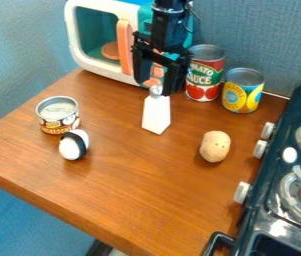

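A: Where's the claw (155, 88)?
B: At the white bottle (156, 114), fingers spread around its silver top (156, 91), prob bc that's the narrow bit.
A: Bottle's where?
B: Upright on the counter (132, 185), in front of the microwave (94, 37), prob steady w/ its wide base.
A: Rest?
B: Potato (215, 146) btwn bottle & stove (273, 150); small can (58, 115) by the black-banded egg shape (74, 144); tomato can (205, 73) & yellow can (242, 90) upright, flat ends down.

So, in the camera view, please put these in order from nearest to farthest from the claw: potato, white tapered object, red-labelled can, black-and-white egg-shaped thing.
1. White tapered object, directly below the claw.
2. Red-labelled can, to the picture's right, by the wall.
3. Potato, lower right, and black-and-white egg-shaped thing, lower left: too close to call.
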Controlling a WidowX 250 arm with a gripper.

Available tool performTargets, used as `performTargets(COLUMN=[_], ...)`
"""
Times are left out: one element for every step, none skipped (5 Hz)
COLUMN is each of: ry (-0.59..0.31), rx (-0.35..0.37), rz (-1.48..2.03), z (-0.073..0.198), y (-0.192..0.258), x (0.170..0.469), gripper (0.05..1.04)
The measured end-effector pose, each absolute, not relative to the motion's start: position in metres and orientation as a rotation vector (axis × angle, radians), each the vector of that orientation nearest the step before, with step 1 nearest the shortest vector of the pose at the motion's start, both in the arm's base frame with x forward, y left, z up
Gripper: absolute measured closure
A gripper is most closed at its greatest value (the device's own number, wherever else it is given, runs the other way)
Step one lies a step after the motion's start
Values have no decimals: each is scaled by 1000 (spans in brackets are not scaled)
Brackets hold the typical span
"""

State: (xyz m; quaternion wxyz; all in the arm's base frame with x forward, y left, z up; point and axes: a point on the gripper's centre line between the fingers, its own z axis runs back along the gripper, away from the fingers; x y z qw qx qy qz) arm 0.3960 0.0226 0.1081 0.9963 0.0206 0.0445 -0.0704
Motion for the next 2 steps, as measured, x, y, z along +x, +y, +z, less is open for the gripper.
performTargets(ry=[109,132], rx=[33,26], rz=[-141,-150], z=[102,93], y=[28,28], x=[401,402], gripper=[83,83])
